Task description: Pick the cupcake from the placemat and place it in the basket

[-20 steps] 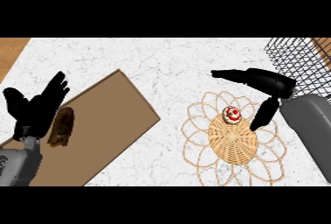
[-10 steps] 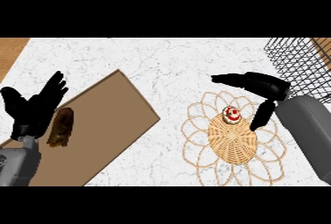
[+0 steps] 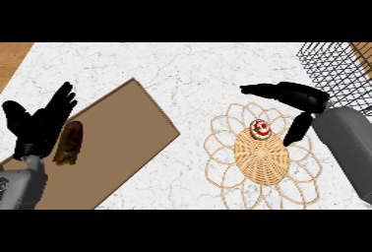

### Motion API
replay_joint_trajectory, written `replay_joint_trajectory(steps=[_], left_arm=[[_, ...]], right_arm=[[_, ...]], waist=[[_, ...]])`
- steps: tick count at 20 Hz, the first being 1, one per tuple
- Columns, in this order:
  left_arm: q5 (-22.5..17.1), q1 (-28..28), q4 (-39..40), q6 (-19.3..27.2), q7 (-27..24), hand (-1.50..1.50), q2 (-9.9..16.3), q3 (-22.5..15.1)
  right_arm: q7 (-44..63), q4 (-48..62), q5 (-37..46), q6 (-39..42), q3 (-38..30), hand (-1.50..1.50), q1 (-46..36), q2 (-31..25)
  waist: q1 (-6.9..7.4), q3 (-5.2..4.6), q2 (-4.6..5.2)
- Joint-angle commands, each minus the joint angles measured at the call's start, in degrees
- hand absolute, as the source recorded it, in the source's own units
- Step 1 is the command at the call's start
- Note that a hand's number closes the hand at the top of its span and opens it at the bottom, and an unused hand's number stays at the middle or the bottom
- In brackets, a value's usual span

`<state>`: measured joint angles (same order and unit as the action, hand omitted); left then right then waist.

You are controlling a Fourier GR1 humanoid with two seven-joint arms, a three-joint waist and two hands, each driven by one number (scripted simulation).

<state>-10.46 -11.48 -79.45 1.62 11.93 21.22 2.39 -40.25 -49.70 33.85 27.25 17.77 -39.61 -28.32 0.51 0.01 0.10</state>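
A small cupcake (image 3: 261, 129) with white frosting and a red top stands on the upper part of a woven, flower-edged placemat (image 3: 262, 165). My right hand (image 3: 294, 94) hovers just behind and to the right of it, open. Its fingers stretch left past the cupcake and its thumb (image 3: 296, 130) hangs down beside the cupcake without touching it. The black wire basket (image 3: 330, 61) is at the top right corner, partly cut off. My left hand (image 3: 42, 124) rests open at the left edge, fingers up.
A brown board (image 3: 116, 142) lies slanted on the white marbled counter at the left. A dark brown loaf-like item (image 3: 70, 143) sits on it beside my left hand. Wooden surface shows at the top left corner.
My right hand has sunk slightly toward the cupcake, fingers still spread. The cupcake and my left hand have not moved.
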Motion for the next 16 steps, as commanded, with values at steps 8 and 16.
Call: replay_joint_trajectory(steps=[8,16], left_arm=[[2.65,-2.35,2.85,0.24,-1.04,0.0,-3.66,0.64],[2.21,-0.91,2.24,-2.9,0.15,0.0,-1.35,3.86]], right_arm=[[-5.5,0.92,4.63,-0.02,0.09,-1.5,2.19,-0.32],[-1.89,-7.07,9.94,-3.75,2.54,1.5,6.96,2.87]], waist=[[-0.28,0.0,0.0],[-0.54,-0.02,-0.14]])
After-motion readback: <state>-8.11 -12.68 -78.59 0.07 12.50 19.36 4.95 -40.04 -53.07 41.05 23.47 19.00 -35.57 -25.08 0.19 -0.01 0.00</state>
